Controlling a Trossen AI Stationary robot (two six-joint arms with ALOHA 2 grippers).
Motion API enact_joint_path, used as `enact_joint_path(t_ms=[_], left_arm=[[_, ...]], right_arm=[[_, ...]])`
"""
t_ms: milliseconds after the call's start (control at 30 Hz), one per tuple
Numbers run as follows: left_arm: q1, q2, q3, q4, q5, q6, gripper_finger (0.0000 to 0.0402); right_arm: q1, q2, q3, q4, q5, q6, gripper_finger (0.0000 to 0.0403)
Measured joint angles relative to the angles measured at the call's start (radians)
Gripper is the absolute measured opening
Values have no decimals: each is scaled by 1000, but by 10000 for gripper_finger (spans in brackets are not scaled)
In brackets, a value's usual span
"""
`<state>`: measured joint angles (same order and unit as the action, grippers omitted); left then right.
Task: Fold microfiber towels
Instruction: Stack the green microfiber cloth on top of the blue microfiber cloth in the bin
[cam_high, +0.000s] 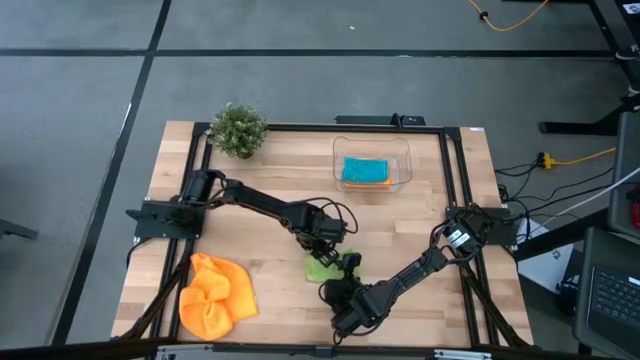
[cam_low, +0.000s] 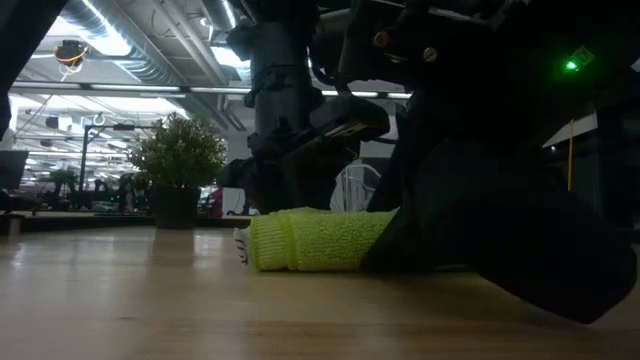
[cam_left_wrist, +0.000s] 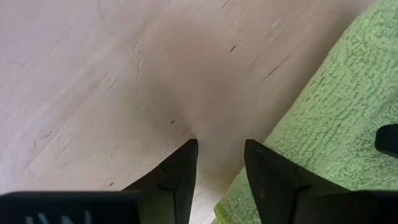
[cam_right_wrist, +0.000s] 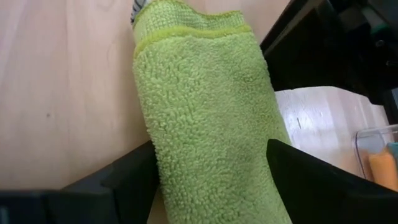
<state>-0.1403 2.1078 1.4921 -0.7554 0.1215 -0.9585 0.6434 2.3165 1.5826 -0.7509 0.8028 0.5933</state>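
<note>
**Both grippers meet at the lime green towel**

High view: the left gripper (cam_high: 325, 245) and the right gripper (cam_high: 345, 290) converge near the front middle of the table (cam_high: 280, 170). The lime green towel (cam_high: 320, 268) lies between them, partly hidden under both. An orange towel sits in a rumpled heap well off to the left gripper's outer side, by the front left corner. At the back, beyond both grippers, a clear tub (cam_high: 372, 165) holds a teal blue towel (cam_high: 364, 170) folded on top of something orange. A potted plant (cam_high: 239, 130) stands at the back left.

Low view: the lime green towel (cam_low: 315, 240) lies on the table as a thick folded roll. A dark gripper body covers one end of it, and another arm hangs just behind it. The plant (cam_low: 178, 165) stands further back.

Left wrist view: the left gripper (cam_left_wrist: 221, 155) has its fingers parted with bare wood between them, holding nothing. The towel's (cam_left_wrist: 336, 124) edge lies just beside one finger.

Right wrist view: the right gripper (cam_right_wrist: 211, 168) is spread wide, and the towel (cam_right_wrist: 205, 118) runs lengthwise between its fingers; whether they press it cannot be told. The tub's corner (cam_right_wrist: 373, 146) shows beyond.
</note>
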Motion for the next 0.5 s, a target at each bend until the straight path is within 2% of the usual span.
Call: enact_joint_path(t_ms=[333,500], left_arm=[[8,0,-1,-4,16,118,133],[24,0,-1,-7,47,255,133]], right_arm=[[6,2,0,-5,20,86,291],[18,3,0,-14,44,114,291]])
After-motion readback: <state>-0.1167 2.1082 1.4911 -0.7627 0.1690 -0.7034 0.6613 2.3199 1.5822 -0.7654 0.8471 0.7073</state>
